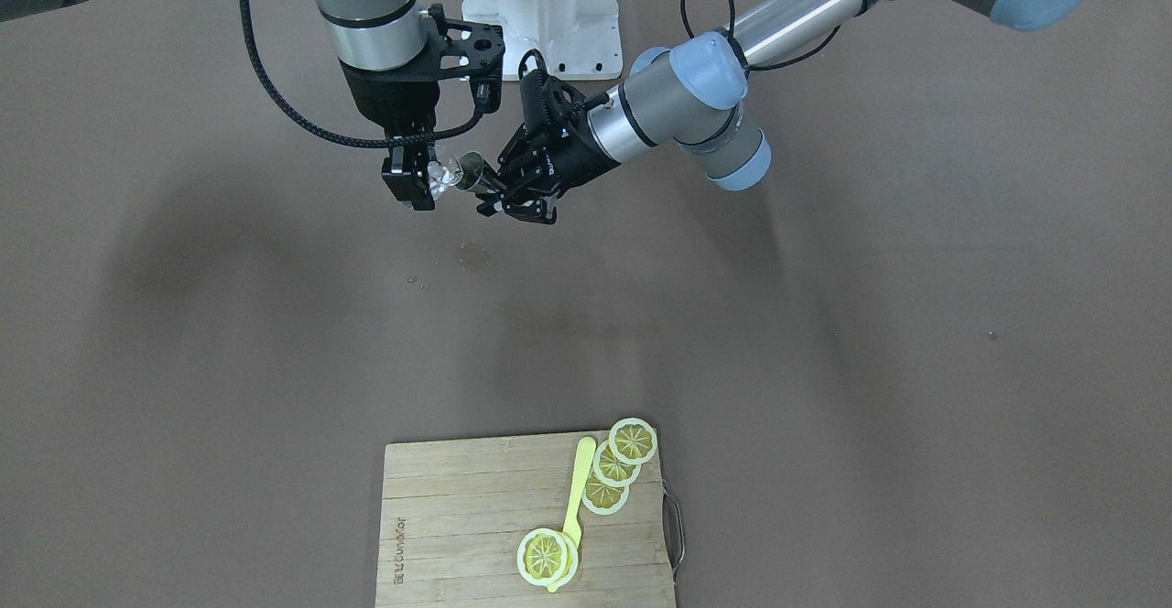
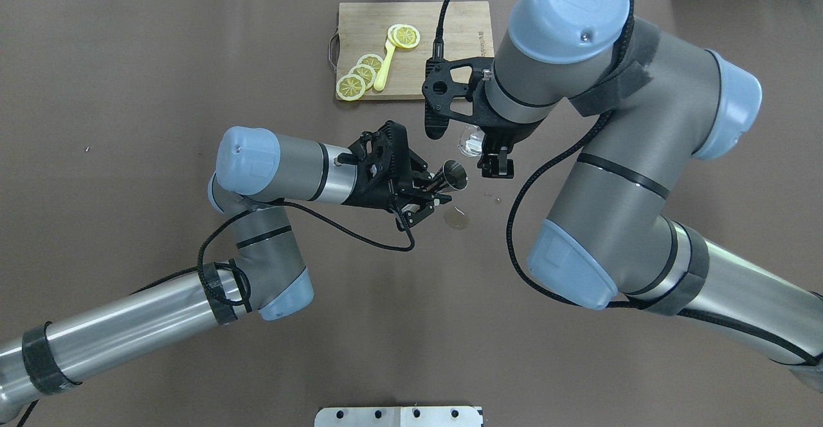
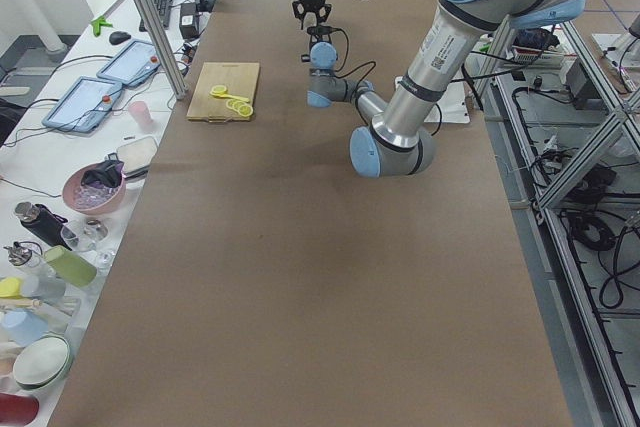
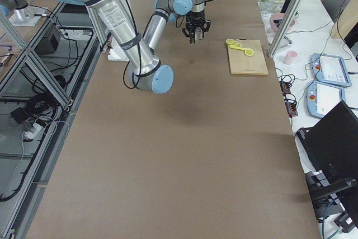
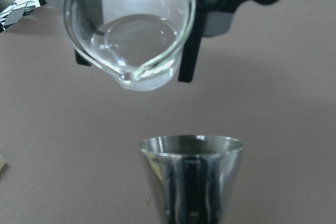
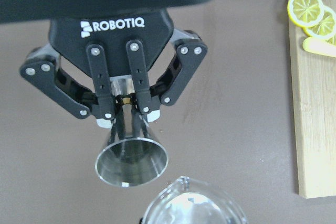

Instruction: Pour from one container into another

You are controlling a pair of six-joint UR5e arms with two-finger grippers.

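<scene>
Beaker point(image 5: 130, 35) spout hangs just above jigger point(image 5: 191, 182) rim.

The left gripper point(image 2: 429, 190) grips a metal jigger point(image 2: 455, 175) over the brown table point(image 2: 128, 92), its mouth just beside the clear glass beaker point(image 2: 471, 143) held in the right gripper point(image 2: 496, 160). A wet patch point(image 2: 456, 219) marks the table nearby. Farther off, a cutting board point(image 2: 450, 28) carries lemon slices point(image 2: 360, 76).

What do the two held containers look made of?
Spouted beaker: clear glass by the look, see-through with bright rim glints; clear plastic is possible. Cone cup: polished metal, likely steel, mirror reflections on its wall.
</scene>
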